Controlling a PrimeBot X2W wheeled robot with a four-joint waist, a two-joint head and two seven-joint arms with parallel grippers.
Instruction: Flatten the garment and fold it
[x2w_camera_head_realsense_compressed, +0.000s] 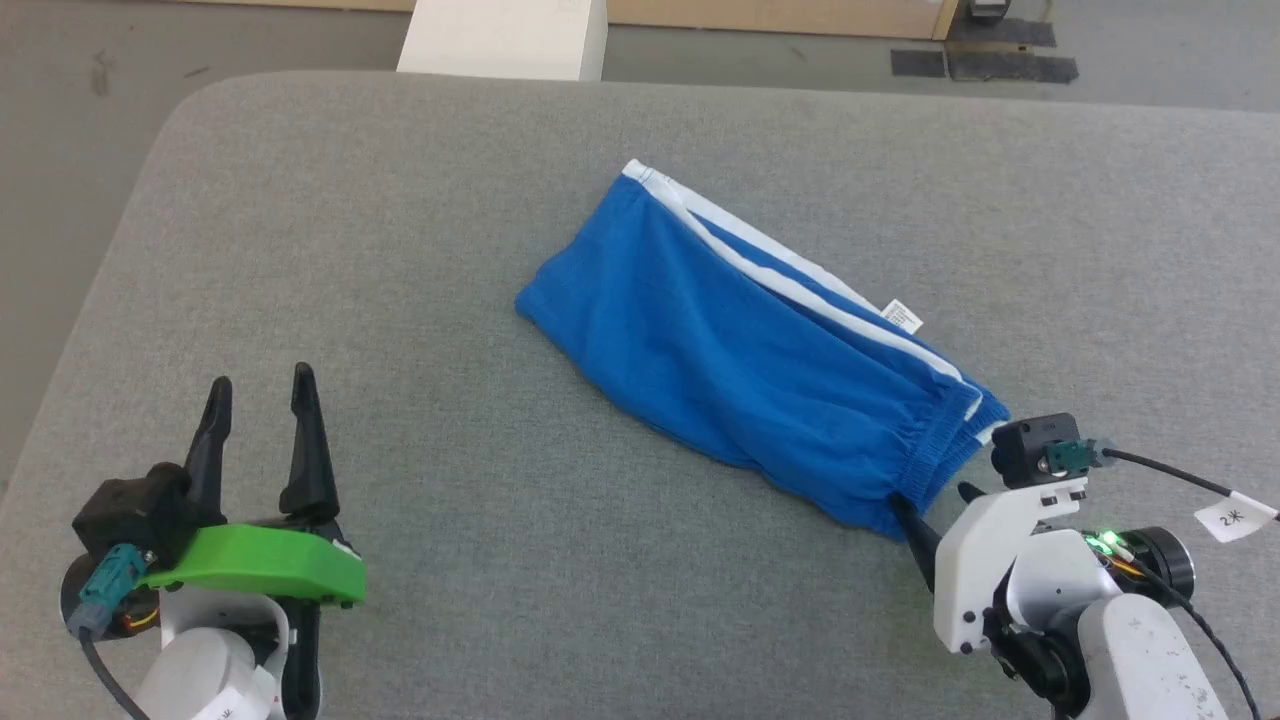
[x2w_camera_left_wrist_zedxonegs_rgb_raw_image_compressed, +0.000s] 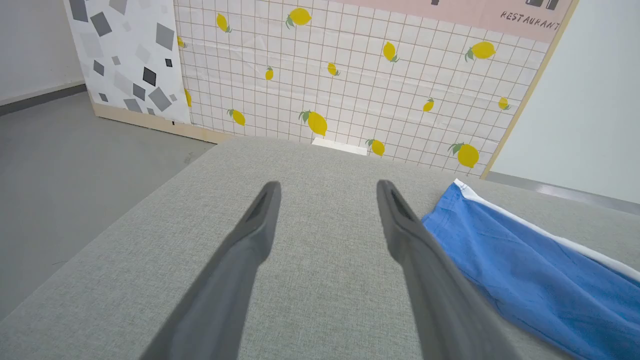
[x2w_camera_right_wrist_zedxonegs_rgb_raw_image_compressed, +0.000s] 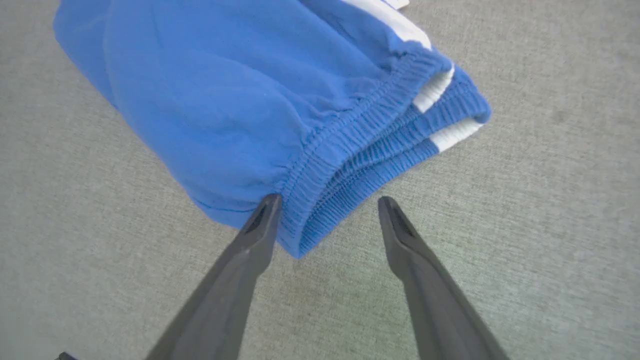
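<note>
Head view: you see the garment (x2w_camera_head_realsense_compressed: 740, 340) lying on the grey padded table (x2w_camera_head_realsense_compressed: 400, 250), running from upper centre of the frame down to the lower right. It is doubled over on itself lengthwise. Its white trim (x2w_camera_head_realsense_compressed: 760, 255) runs along the upper edge, and a small white label (x2w_camera_head_realsense_compressed: 903, 316) juts out beside it.

The left gripper (x2w_camera_head_realsense_compressed: 262, 380) sits at the lower left, well apart from the cloth. Its two fingers are spread and hold nothing. In the left wrist view they frame bare table, with the blue fabric at the right edge and a lemon-print wall panel (x2w_camera_left_wrist_zedxonegs_rgb_raw_image_compressed: 350, 75) across the top.

Right wrist view: the right gripper (x2w_camera_right_wrist_zedxonegs_rgb_raw_image_compressed: 328, 200) is at the gathered waistband (x2w_camera_right_wrist_zedxonegs_rgb_raw_image_compressed: 360, 140) — fingers spread, clamped on nothing. The left-hand fingertip (x2w_camera_right_wrist_zedxonegs_rgb_raw_image_compressed: 270, 202) meets the corner of the elastic edge, though you cannot tell whether it touches. The other lies over bare table just beside the cloth.
</note>
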